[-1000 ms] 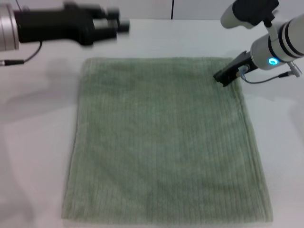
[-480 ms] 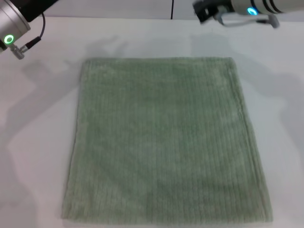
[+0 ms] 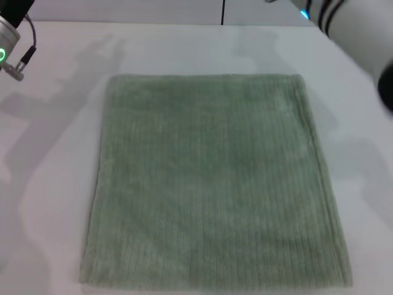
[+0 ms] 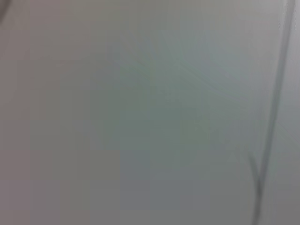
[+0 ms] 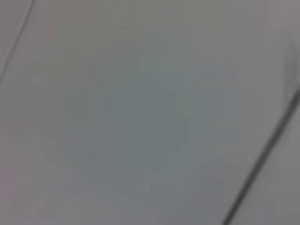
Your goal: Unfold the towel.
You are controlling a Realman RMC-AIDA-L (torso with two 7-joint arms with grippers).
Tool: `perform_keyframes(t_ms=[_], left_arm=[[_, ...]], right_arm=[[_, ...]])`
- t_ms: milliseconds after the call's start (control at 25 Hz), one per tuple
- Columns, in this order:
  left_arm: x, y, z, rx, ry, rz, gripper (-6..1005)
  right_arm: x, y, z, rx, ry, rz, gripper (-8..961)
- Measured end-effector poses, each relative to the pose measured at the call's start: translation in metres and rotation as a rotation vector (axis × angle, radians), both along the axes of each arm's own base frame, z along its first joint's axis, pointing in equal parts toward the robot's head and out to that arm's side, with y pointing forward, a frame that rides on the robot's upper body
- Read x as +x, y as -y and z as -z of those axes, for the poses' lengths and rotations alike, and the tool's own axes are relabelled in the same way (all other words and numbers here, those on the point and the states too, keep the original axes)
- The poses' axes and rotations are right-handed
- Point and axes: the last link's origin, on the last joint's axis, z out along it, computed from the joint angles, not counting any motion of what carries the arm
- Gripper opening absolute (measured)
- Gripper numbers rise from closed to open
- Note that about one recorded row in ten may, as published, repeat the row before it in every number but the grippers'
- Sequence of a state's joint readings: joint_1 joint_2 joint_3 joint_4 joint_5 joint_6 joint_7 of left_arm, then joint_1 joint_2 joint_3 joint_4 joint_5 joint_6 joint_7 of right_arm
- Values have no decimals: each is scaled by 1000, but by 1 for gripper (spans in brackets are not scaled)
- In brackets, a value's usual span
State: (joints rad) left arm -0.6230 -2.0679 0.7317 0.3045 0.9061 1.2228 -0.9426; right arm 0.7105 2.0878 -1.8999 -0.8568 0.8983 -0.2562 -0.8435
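A white table [image 3: 55, 184] carries the sage-green towel [image 3: 215, 184], spread flat in a single layer across the middle of the head view and ending just short of the 6 o'clock edge; no fold shows, so the unfolding looks done. Little could go wrong beyond an arm swinging low on its way out and dragging a far corner back over itself, most likely at 1 o'clock, where the right arm [image 3: 359, 34] looms nearest. The towel is close to square, its slightly longer axis and fine ribs running 12 to 6, its hems square with the table. The left arm [image 3: 9, 37] sits high at 10 o'clock, clear of the cloth. Neither gripper appears in any view, so whether their fingers are spread or pressed together cannot be told.
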Motion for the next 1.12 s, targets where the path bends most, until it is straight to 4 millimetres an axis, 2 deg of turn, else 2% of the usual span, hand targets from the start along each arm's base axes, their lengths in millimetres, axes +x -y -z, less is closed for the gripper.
perform_keyframes(t_ms=[80, 120, 160, 240, 400, 600, 720, 920, 1120], left_arm=[[-6, 1, 2, 20, 28, -43, 374], [-10, 1, 3, 32, 43, -67, 375], [-10, 1, 3, 32, 43, -67, 375], [-19, 3, 5, 66, 78, -127, 377], [-28, 6, 9, 98, 71, -178, 380], [-31, 10, 13, 117, 10, -189, 383], [-32, 10, 17, 123, -18, -202, 450], [-33, 10, 18, 134, -29, -210, 588], [-37, 13, 17, 148, -28, -224, 744]], right_arm=[[9, 14, -4, 120, -57, -53, 146], [22, 28, -11, 232, -134, -102, 147], [22, 28, -11, 232, -134, -102, 147], [41, 43, -25, 337, -235, -137, 148], [91, 66, -51, 443, -425, -128, 150], [156, 87, -74, 492, -528, -30, 152], [190, 99, -90, 550, -542, 45, 153], [228, 117, -118, 688, -569, 138, 153], [238, 120, -130, 750, -584, 167, 153]])
